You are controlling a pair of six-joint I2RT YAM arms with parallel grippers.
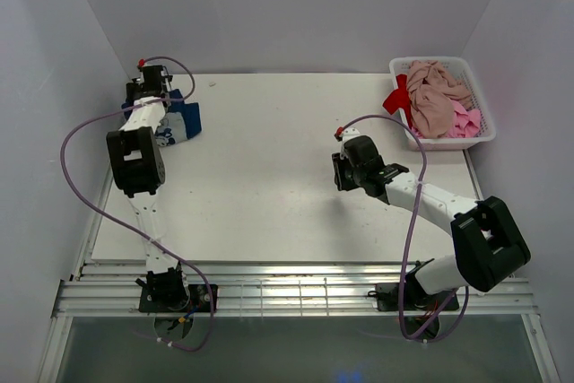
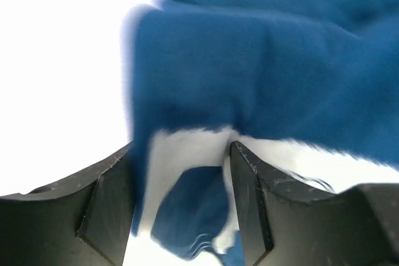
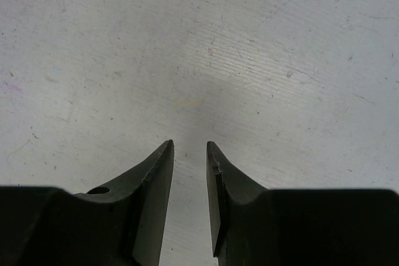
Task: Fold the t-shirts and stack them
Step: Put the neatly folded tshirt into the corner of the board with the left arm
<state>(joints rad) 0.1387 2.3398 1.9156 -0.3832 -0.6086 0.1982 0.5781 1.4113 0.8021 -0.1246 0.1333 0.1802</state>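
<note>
A folded navy blue t-shirt [image 1: 186, 119] with a white print lies at the table's far left. My left gripper [image 1: 161, 100] hangs right over it. In the left wrist view the navy shirt [image 2: 249, 60] fills the middle and right of the frame, blurred, and a fold of it lies loose between the left gripper's [image 2: 181, 147] open fingers. My right gripper [image 1: 341, 175] hovers over bare table right of centre. Seen from the right wrist, this gripper [image 3: 190, 144] is open by a narrow gap with nothing in it. More t-shirts sit heaped in the basket: dusty pink-beige [image 1: 430, 100], bright pink [image 1: 466, 120], red [image 1: 395, 100].
The white slotted basket [image 1: 401, 66] stands at the table's far right corner against the wall. White walls close in the table on the left, back and right. Purple cables loop beside both arms.
</note>
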